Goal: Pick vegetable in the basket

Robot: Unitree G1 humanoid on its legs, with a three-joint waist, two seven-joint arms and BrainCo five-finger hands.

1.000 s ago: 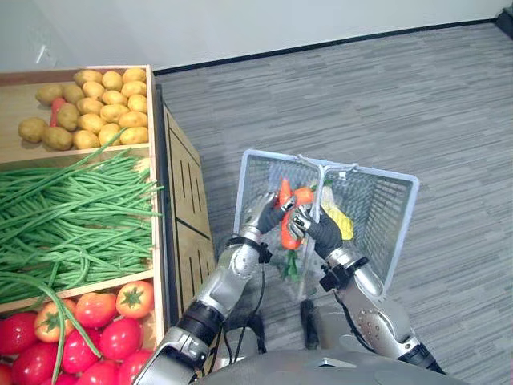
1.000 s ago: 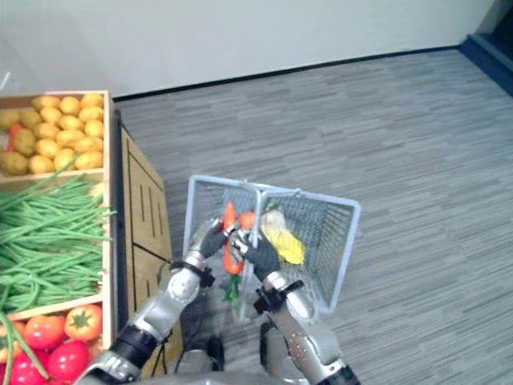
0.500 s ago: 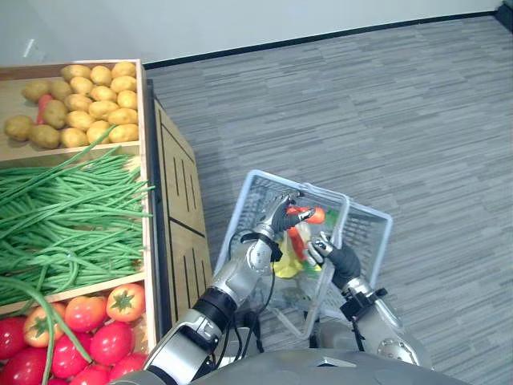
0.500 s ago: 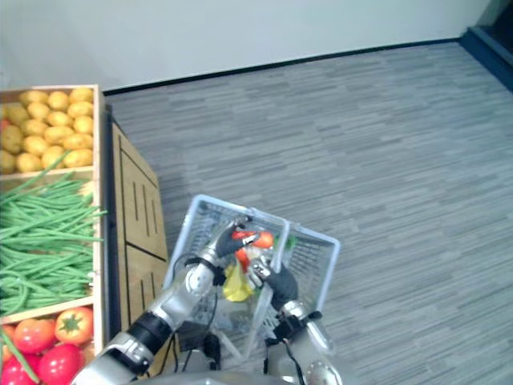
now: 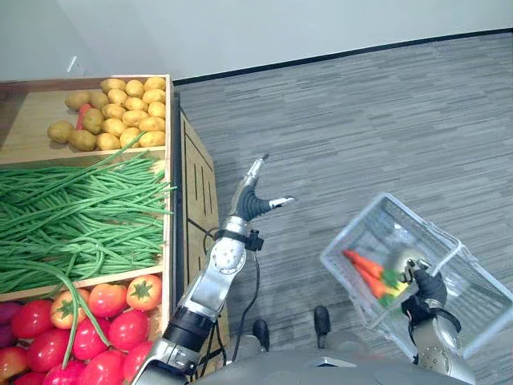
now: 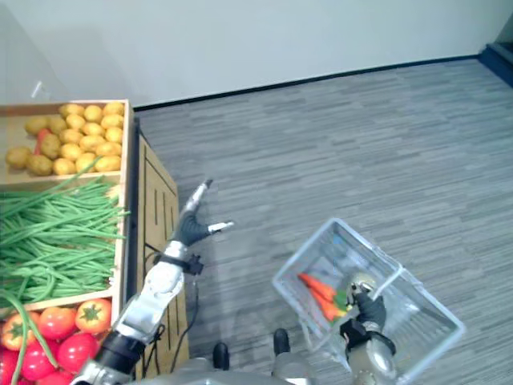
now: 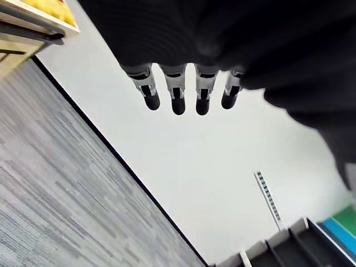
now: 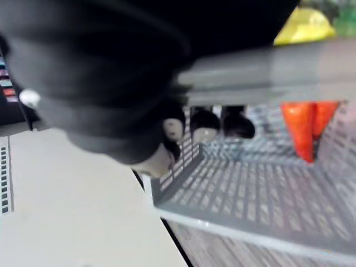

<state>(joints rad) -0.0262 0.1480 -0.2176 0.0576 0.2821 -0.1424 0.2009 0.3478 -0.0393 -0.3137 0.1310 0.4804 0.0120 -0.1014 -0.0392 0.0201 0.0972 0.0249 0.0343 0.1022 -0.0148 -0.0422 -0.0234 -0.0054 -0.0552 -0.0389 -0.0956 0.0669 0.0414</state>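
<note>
Yellow vegetable [image 8: 303, 25] half behind basket handle [image 8: 267, 72]

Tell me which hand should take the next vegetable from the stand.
Left. The left hand is empty, fingers straight, raised right beside the wooden stand. The right hand is curled round the handle of the basket holding carrots, farther from the stand.

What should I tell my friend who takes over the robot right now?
Left robot hand: open, holding nothing, raised in the air beside the stand.
Right robot hand: shut on the basket's handle, carrying it low on the right.
Done: carrots and a yellow thing lie in the basket.
Left: probably more picking; potatoes, beans and tomatoes sit in the stand on the left.
</note>
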